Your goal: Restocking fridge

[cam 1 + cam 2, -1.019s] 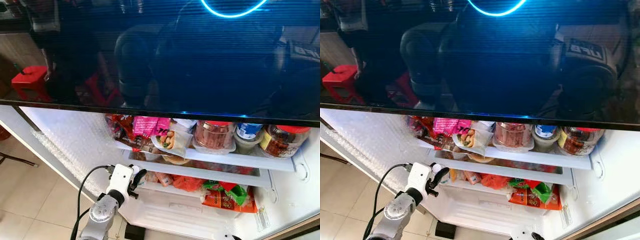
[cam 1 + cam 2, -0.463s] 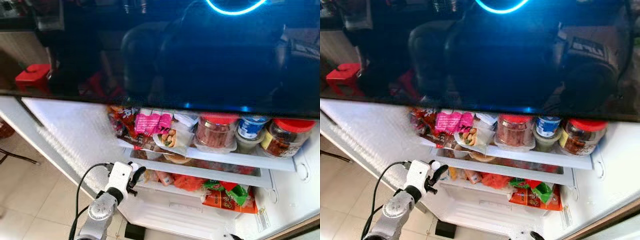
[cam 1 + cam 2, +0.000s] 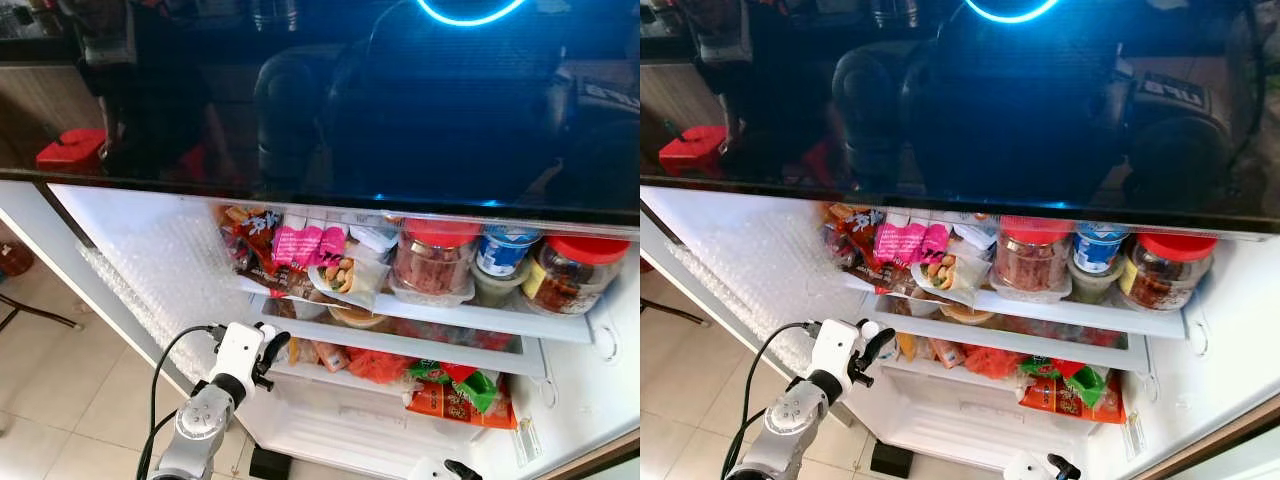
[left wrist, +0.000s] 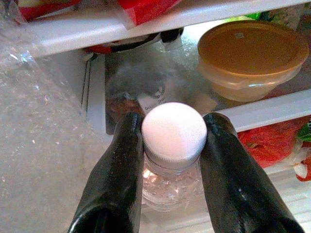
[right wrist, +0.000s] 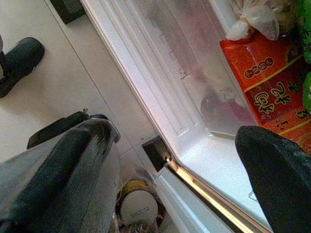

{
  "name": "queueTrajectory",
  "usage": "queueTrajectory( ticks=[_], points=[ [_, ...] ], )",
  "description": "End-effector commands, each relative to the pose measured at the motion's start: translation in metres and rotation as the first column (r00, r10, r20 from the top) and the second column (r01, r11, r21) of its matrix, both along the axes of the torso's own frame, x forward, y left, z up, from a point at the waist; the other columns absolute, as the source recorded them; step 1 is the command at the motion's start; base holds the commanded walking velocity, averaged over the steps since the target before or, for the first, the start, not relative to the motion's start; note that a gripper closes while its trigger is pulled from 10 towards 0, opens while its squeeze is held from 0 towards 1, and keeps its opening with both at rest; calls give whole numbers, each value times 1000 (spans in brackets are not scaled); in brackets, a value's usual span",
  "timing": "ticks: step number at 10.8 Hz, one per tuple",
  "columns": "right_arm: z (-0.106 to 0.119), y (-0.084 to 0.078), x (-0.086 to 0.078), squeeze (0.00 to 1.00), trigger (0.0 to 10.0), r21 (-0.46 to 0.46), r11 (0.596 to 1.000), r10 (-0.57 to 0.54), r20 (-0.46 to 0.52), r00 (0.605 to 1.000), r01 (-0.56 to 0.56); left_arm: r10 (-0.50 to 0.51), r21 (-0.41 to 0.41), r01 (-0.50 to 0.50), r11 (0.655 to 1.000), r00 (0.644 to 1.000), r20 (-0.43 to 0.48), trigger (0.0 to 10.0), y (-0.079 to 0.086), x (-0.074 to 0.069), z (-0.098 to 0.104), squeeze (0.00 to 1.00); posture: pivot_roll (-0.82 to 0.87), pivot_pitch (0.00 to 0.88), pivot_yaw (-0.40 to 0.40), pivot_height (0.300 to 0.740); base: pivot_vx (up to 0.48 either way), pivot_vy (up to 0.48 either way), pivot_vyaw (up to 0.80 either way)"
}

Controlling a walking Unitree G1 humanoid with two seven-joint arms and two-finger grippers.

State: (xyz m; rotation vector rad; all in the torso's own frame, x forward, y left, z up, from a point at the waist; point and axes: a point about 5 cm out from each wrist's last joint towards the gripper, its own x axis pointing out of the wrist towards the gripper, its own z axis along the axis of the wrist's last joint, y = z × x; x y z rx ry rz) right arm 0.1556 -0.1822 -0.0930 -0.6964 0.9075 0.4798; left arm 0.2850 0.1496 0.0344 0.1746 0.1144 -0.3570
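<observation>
Our left claw [image 4: 170,145] holds a small clear bottle [image 4: 171,160] by the neck, one black finger [image 4: 121,165] on each side just under its white cap [image 4: 174,128] — a grip that keeps the bottle upright as we carry it in. The bottle sits at the left end of the open fridge [image 3: 600,400], level with the second shelf [image 3: 400,340], where a tan-lidded tub [image 4: 250,53] already stands (there looks to be room beside it, though that is our guess). Above, the top shelf [image 3: 470,315] is crowded with snack packets [image 3: 300,245] and red-lidded jars [image 3: 432,262], so the lower spot seems the sensible one. Our right claw [image 5: 175,165] hangs low by the fridge's bottom edge — fingers spread wide, nothing in them, waiting over the tiled floor [image 5: 63,73].
</observation>
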Motion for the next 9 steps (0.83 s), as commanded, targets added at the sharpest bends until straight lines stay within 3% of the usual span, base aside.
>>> queueTrajectory(
  ticks=[1,9],
  points=[
    [-19,-3,-52,0,10000,-17,1000,7,-204,979,-11,4,18,-4,1000,1000,14,10000,3,4,5,0,-70,96,78,680,0,0,0],
    [-19,-4,-52,0,10000,-20,999,-31,-198,980,27,-2,20,2,1000,1000,28,10000,1,9,10,0,-69,95,83,656,0,0,0]
  ],
)
